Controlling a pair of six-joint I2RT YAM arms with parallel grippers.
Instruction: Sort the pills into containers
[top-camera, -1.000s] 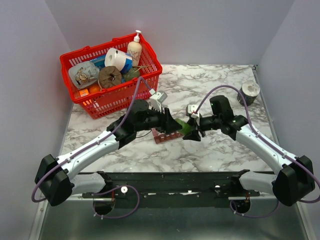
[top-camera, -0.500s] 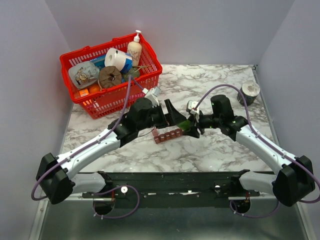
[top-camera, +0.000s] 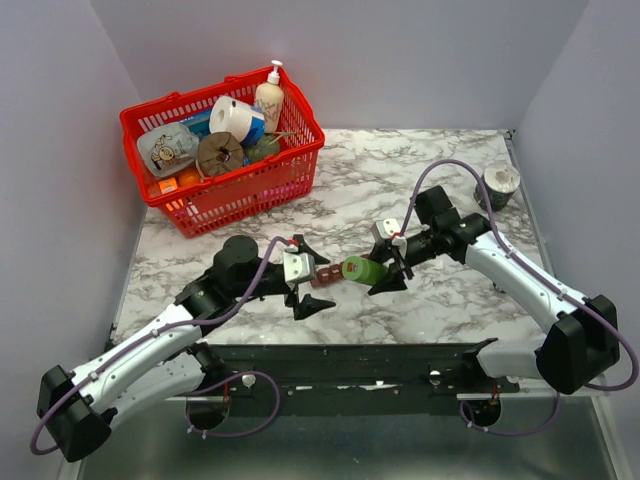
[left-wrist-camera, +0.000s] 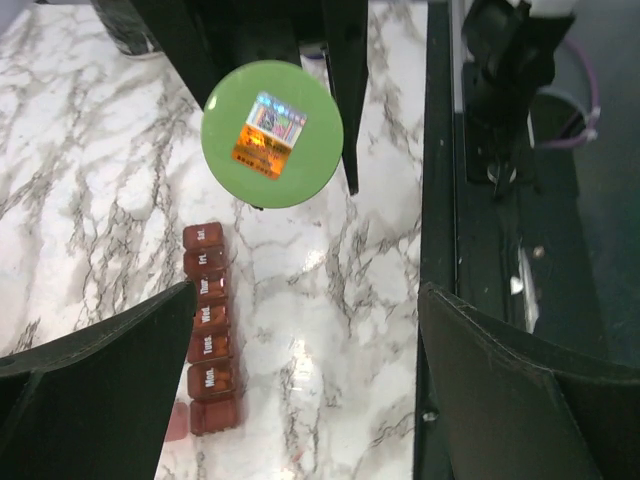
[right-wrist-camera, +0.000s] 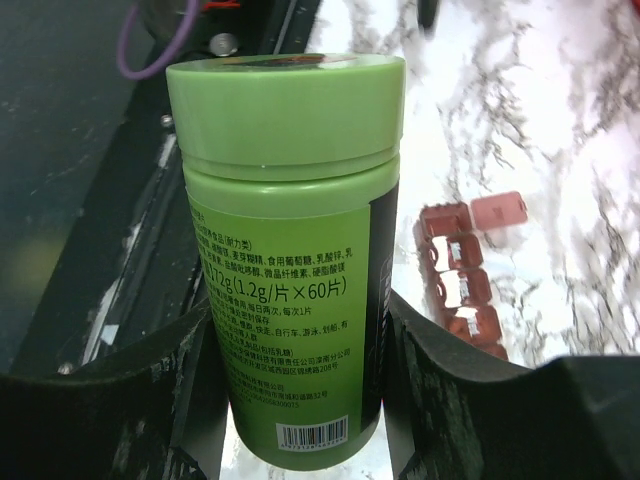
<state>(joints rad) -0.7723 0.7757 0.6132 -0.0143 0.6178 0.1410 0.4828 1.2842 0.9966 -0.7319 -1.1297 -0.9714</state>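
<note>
Fingers (left-wrist-camera: 95, 395) of the left gripper (top-camera: 318, 282) stand wide apart and hold nothing. Below the gap between them, close to 1 finger, the pill organizer (left-wrist-camera: 208, 330) lies flat on the marble table (top-camera: 400, 170). It is a dark red-brown strip of 7 small compartments in a row, with day labels on the lids. The lid at 1 end appears to be flipped open. The right gripper (top-camera: 385, 268) is clamped on a green pill bottle (right-wrist-camera: 290, 260), its 2 fingers (right-wrist-camera: 465, 400) pressing opposite sides of the labelled body. The bottle is held roughly level above the table with its green cap on. The cap faces the left wrist camera, which shows it as a round disc with a small sticker (left-wrist-camera: 271, 134). In the top view the bottle (top-camera: 362, 269) sits just beside the organizer (top-camera: 322, 277), at the centre of the table near its front edge. A red plastic basket (top-camera: 190, 205) full of household items stands at the far left corner. A small dark cup (top-camera: 498, 185) stands near the far right edge, well apart from both grippers.
</note>
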